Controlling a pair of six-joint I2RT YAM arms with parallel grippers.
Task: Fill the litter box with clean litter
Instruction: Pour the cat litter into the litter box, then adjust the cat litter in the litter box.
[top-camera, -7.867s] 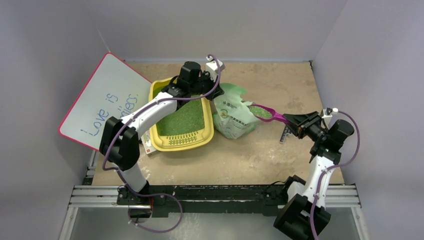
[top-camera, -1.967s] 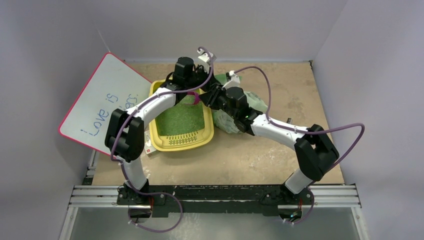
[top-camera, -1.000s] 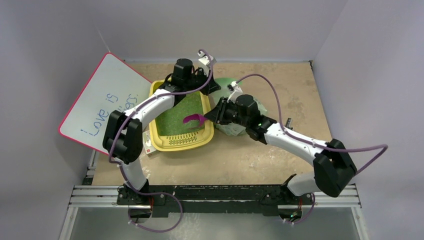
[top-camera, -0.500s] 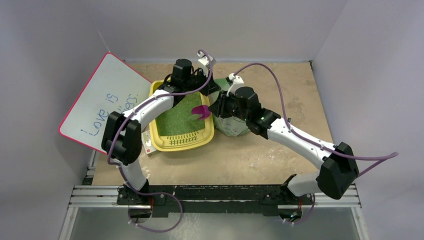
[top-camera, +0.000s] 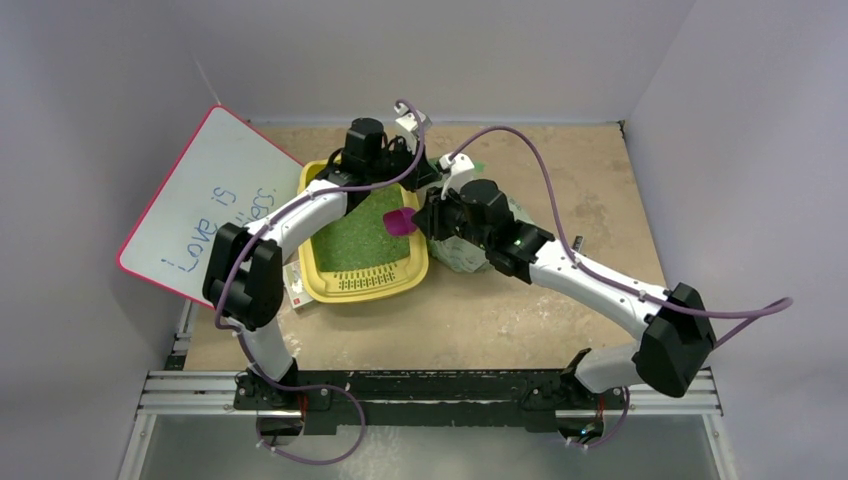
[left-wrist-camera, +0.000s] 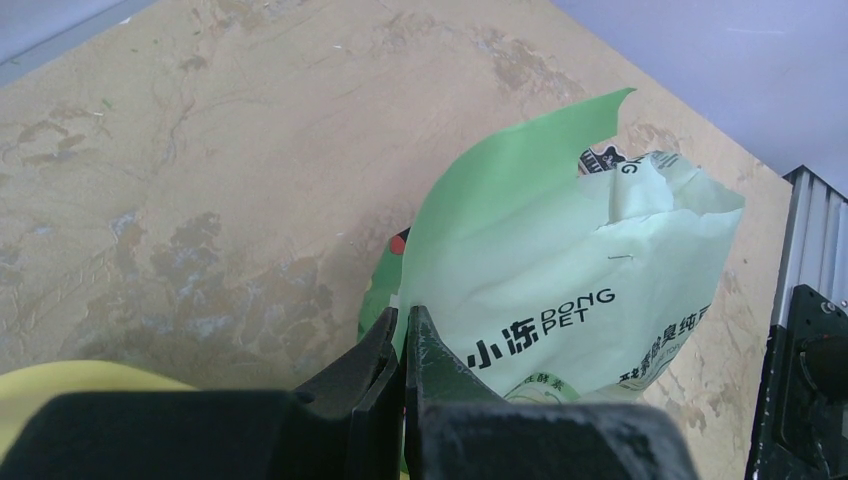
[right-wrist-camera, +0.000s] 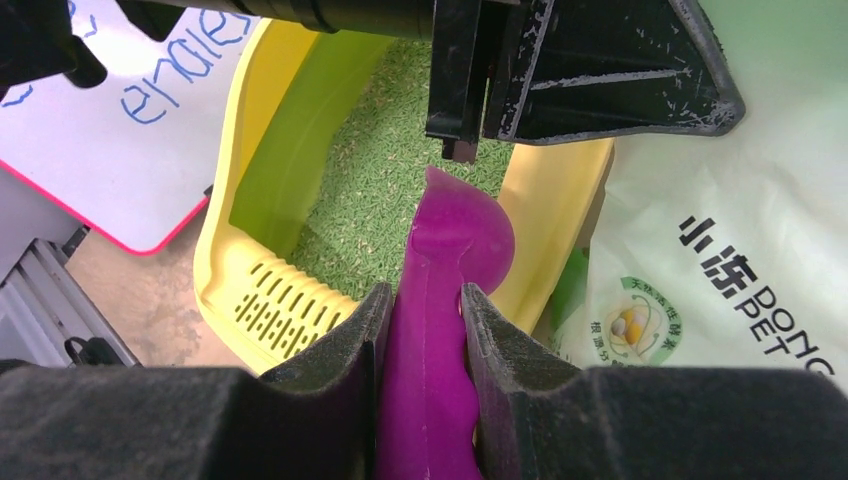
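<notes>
The yellow litter box sits at centre left, its grate end nearest me, with green litter covering its floor. Both show in the right wrist view: the box and the litter. My right gripper is shut on the handle of the purple scoop. The scoop's bowl hangs over the box's right rim, next to the bag. My left gripper is shut on the edge of the pale green litter bag beyond the box's far right corner.
A white board with a pink edge leans left of the box. A small white carton lies at the box's near left corner. Grey walls close in the back and sides. My right arm crosses over the bag.
My right arm swung in from the right with the scoop and reached over the box. In the last second the scoop drew back a little toward the box's right rim. The left gripper stayed.
</notes>
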